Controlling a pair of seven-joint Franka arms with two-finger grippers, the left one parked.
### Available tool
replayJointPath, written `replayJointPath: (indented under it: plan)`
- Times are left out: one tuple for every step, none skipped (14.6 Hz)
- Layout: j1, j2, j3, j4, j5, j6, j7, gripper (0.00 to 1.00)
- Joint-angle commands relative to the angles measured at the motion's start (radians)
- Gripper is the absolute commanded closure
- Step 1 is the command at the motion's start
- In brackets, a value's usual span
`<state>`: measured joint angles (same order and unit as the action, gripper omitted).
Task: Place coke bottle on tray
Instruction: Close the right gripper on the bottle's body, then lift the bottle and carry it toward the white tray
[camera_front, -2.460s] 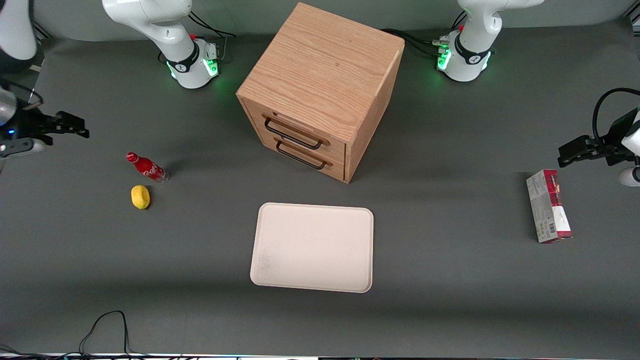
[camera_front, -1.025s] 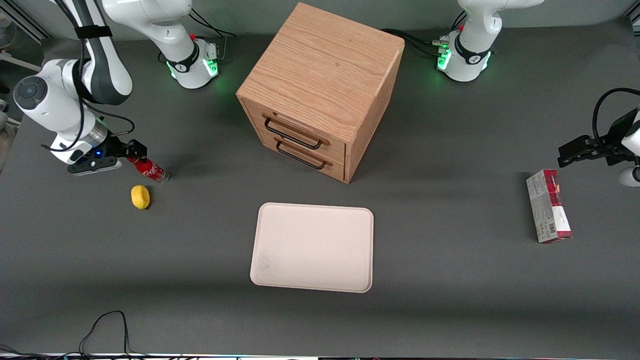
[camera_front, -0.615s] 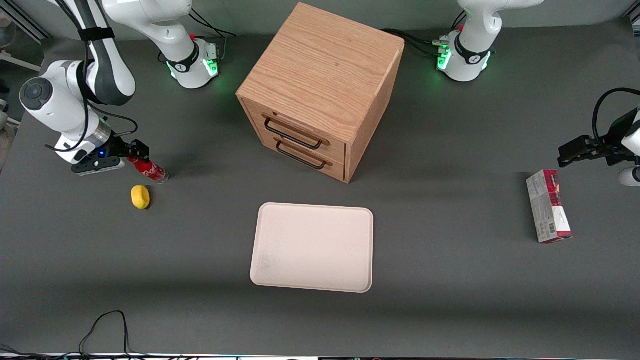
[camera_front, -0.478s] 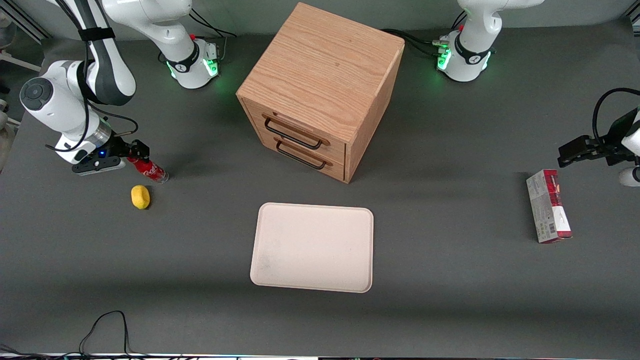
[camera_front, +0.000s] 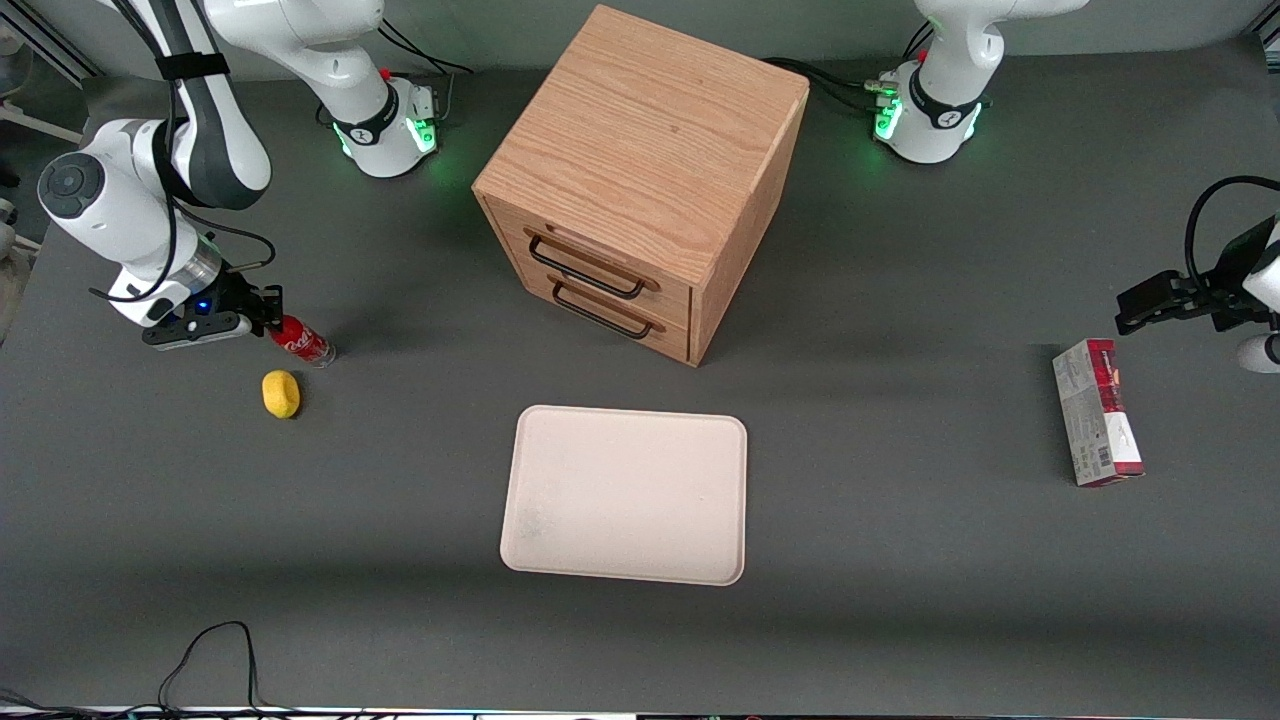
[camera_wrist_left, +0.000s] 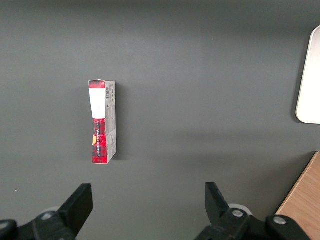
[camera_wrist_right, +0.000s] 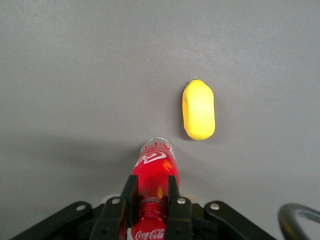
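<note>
The gripper (camera_wrist_right: 150, 200) of the right arm is down at the coke bottle (camera_front: 300, 342), which stands on the tabletop (camera_front: 900, 560) toward the working arm's end, and its two fingers (camera_wrist_right: 129, 197) sit against both sides of the bottle just under the cap, so they seem to pinch the neck; from the wrist view one cannot be fully sure how firm the contact is. The step in hand is judged to be securing the grasp before lifting. To do it well, the grip should be tight on the narrow neck, because the smooth bottle could slip or swing, and the lift should go straight up so the clear base does not drag. The tray (camera_front: 625, 495) lies flat, well apart from the bottle, near the middle of the tabletop and nearer to the front camera than the wooden cabinet (camera_front: 640, 180). A yellow lemon (camera_front: 281, 393) lies just beside the bottle, nearer to the front camera, and a low sideways move could knock it. The cabinet stands beside the likely path but not in it. A red-and-grey carton (camera_front: 1097, 412) lies toward the parked arm's end, out of the way.
</note>
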<state>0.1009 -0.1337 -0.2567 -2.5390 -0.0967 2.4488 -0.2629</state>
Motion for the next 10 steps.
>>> replayJointPath:
  plan:
    - [0.013, -0.029, -0.004, -0.015, -0.021, -0.011, 0.039, 1.0]
    - [0.013, -0.029, -0.003, -0.01, -0.02, -0.011, 0.042, 1.0]
    - [0.014, -0.029, -0.001, -0.003, -0.02, -0.019, 0.063, 1.0]
    - [0.035, -0.033, 0.01, 0.015, -0.02, -0.055, 0.085, 1.0]
    - [0.077, -0.035, 0.013, 0.107, -0.02, -0.188, 0.143, 1.0]
    - [0.097, -0.034, 0.013, 0.165, -0.018, -0.258, 0.16, 1.0]
    - [0.112, -0.032, 0.013, 0.222, -0.017, -0.331, 0.165, 1.0]
    - [0.118, -0.026, 0.013, 0.288, -0.014, -0.4, 0.168, 1.0]
    - [0.121, -0.015, 0.013, 0.357, -0.011, -0.475, 0.169, 1.0]
    - [0.137, 0.0, 0.013, 0.432, -0.008, -0.547, 0.169, 1.0]
